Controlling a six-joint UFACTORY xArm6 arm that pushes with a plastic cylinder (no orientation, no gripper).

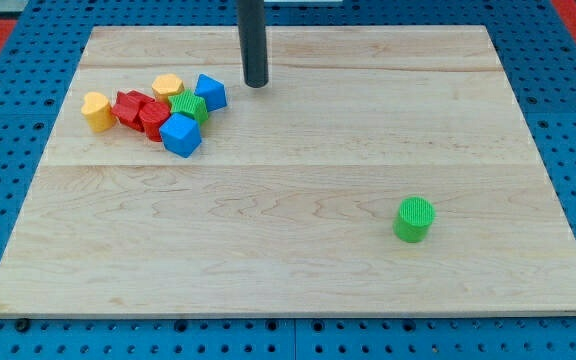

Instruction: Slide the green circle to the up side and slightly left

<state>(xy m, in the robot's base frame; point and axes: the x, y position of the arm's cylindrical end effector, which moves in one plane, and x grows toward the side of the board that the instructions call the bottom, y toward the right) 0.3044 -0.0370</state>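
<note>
The green circle (414, 219) is a short ribbed cylinder standing alone on the wooden board, in the view's lower right. My tip (256, 84) is the end of a dark rod coming down from the view's top, near the board's top middle. It is far up and to the left of the green circle and does not touch it. It stands just right of a cluster of blocks.
A cluster sits at the upper left: a yellow heart (97, 110), two red blocks (130, 106) (154, 118), a yellow hexagon (167, 87), a green block (189, 106), and two blue blocks (210, 92) (180, 134). The wooden board (288, 270) lies on blue pegboard.
</note>
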